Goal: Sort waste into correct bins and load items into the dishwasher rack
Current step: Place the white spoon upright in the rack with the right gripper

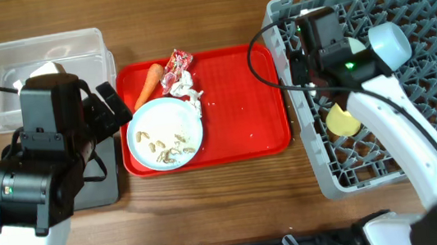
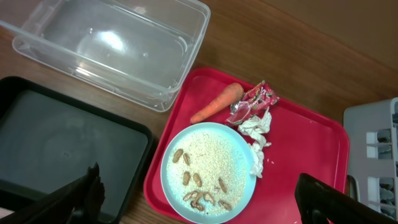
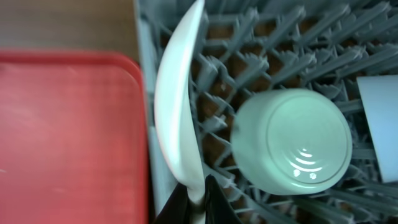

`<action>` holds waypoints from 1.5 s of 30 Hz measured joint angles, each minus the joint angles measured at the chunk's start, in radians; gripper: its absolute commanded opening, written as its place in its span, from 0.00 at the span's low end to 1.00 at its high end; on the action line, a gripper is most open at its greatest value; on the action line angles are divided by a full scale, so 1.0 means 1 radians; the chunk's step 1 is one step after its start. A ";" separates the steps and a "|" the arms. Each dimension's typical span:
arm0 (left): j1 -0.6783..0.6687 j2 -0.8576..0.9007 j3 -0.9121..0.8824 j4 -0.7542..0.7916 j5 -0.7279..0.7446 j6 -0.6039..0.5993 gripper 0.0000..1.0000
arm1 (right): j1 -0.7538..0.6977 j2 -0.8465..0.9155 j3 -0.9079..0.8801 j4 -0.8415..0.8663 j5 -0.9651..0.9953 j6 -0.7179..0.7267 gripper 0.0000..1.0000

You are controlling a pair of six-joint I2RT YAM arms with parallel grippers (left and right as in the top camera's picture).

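Observation:
The pale blue plate [image 1: 164,133] [image 2: 208,171] lies on the red tray and carries beige seed scraps [image 2: 199,186]. An orange carrot [image 1: 148,81] [image 2: 217,102], a red-and-white wrapper [image 1: 177,68] [image 2: 255,99] and white tissue [image 1: 188,93] [image 2: 258,134] lie beside it. My left gripper [image 2: 202,208] is open and empty high up to the left of the plate. My right gripper [image 3: 198,199] is shut on the white spoon [image 3: 177,112] over the left edge of the grey rack [image 1: 403,2] [image 3: 280,37]. A pale green bowl [image 3: 291,142], a light blue bowl [image 1: 391,43] and a yellow-green cup [image 1: 342,121] sit in the rack.
The clear tub [image 1: 39,64] [image 2: 112,50] stands at the back left, with the black tray [image 1: 105,181] [image 2: 62,149] in front of it, mostly under my left arm. The red tray [image 1: 240,95] lies between the bins and the rack.

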 measured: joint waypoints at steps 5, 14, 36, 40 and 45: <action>0.000 0.000 0.000 0.000 0.000 0.000 1.00 | 0.000 0.088 -0.004 -0.019 0.002 -0.064 0.28; 0.000 0.000 0.000 0.000 0.000 0.000 1.00 | 0.012 -0.061 -0.002 -0.114 -0.289 -0.018 1.00; 0.000 0.000 0.000 0.001 0.000 0.000 1.00 | 0.013 -0.814 -0.045 -0.171 -0.270 0.018 1.00; 0.000 0.000 0.000 0.000 0.000 0.000 1.00 | -0.021 -0.955 -0.266 0.008 -0.206 0.006 1.00; 0.000 0.000 0.000 0.000 0.000 0.000 1.00 | -0.055 -1.183 -0.558 0.193 -0.172 0.005 1.00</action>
